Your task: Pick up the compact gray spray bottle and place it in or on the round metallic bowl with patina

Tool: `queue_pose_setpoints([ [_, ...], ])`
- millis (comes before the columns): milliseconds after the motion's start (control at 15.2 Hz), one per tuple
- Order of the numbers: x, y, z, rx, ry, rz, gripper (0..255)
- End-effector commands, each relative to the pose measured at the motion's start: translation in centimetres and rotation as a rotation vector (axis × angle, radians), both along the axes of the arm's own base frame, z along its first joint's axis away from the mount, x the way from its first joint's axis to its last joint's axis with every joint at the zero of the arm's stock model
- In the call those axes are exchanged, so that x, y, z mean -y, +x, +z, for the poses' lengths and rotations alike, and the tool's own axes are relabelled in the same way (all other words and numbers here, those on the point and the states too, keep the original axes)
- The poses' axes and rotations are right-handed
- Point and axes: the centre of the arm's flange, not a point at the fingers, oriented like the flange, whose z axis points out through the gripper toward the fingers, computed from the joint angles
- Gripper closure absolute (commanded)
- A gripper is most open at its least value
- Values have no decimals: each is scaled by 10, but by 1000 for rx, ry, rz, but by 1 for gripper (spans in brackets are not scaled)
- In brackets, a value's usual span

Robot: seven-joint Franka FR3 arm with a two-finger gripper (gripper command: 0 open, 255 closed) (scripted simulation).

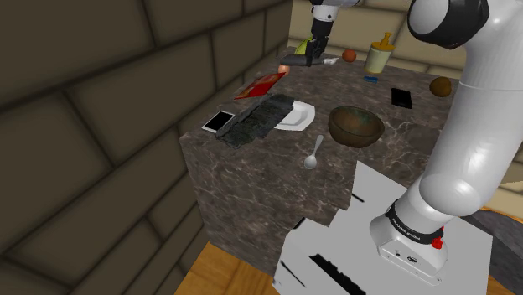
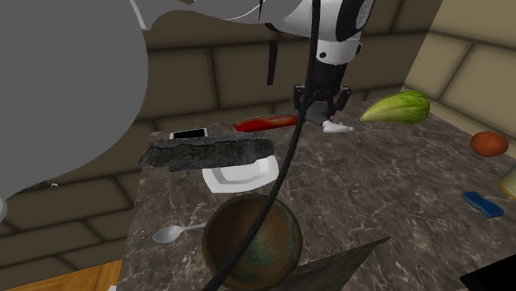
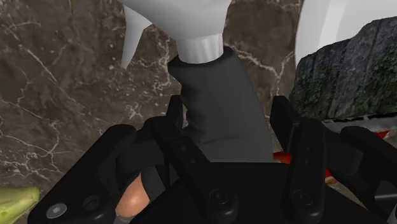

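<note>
The dark marbled tabletop [image 1: 251, 172] carries the round patinated bowl [image 1: 355, 126] toward the stand. At the far end, well apart from the bowl, the black pincer [image 3: 226, 121] clasps the dark gray spray bottle [image 3: 219, 89], whose white head sits beyond the fingertips.

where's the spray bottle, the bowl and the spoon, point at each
spray bottle [image 3: 222, 108], wrist view, on its dark gray body
bowl [image 1: 356, 139], shoulder view, on its outer wall
spoon [image 1: 310, 163], shoulder view, on its scoop end
</note>
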Motion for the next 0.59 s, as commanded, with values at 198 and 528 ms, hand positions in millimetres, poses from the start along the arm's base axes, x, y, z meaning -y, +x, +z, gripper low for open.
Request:
queue_pose_setpoints([
  [198, -12, -24, 13, 0, 0, 0, 255],
  [528, -41, -84, 13, 0, 0, 0, 255],
])
